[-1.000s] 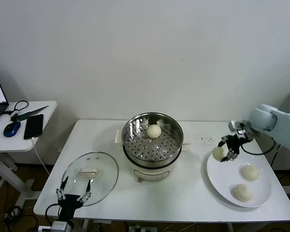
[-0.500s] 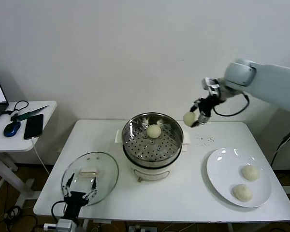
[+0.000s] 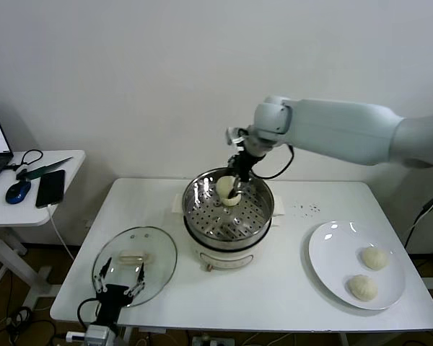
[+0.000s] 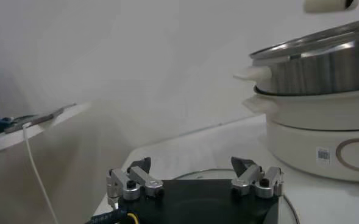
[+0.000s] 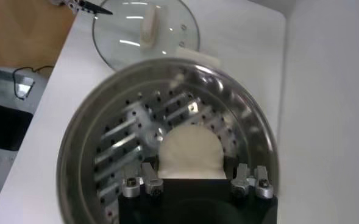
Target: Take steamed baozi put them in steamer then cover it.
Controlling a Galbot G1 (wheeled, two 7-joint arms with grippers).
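Right tool (image 3: 233,189): over the steamer (image 3: 228,216), fingers closed on a baozi (image 5: 190,152) above the perforated floor.
Left tool (image 4: 195,181): fingers spread, empty, at the glass cover's (image 3: 135,264) near edge on the desk (image 3: 274,288).
Plate (image 3: 332,249): two baozi.

Our right gripper (image 3: 234,189) hangs over the steamer (image 3: 228,207), closed around a baozi (image 5: 191,152), so that side of the basket is blocked. The near part of the holed floor is bare. Our left gripper (image 3: 117,283) sits spread apart at the cover (image 3: 135,263). Between steamer and plate (image 3: 325,259) the table (image 3: 289,288) is bare.
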